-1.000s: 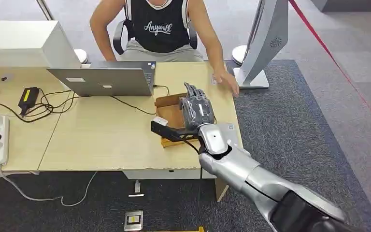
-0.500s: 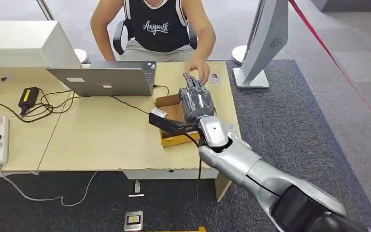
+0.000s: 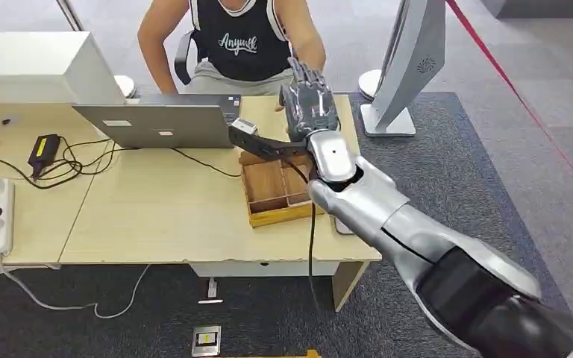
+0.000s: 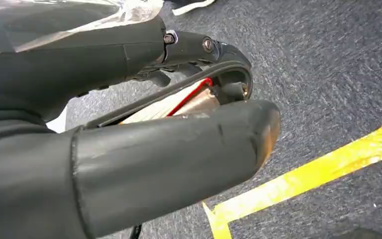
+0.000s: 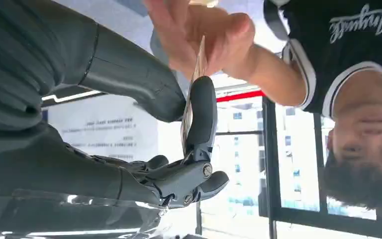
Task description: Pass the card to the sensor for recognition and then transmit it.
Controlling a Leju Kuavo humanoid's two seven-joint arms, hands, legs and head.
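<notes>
Right robot hand (image 3: 310, 104): raised above the table (image 3: 157, 216), card (image 5: 195, 82) pinched between thumb and finger.
Card: also gripped by the person's hand (image 5: 199, 35).
Left robot hand (image 4: 144, 139): above the carpet, state cannot be told.

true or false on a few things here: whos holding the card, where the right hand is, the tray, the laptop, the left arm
1. The robot's right hand is raised above the light wooden desk, toward the seated person. True.
2. The thin pale card lies flat in the wooden compartment tray. False: it stands between the right hand's thumb and a dark finger, and the person's hand grips its far end.
3. The wooden compartment tray sits near the desk's right end. True.
4. The silver laptop is folded shut. False: it stands open, screen facing the person.
5. The left hand hangs over dark carpet with a yellow tape line. True.
</notes>
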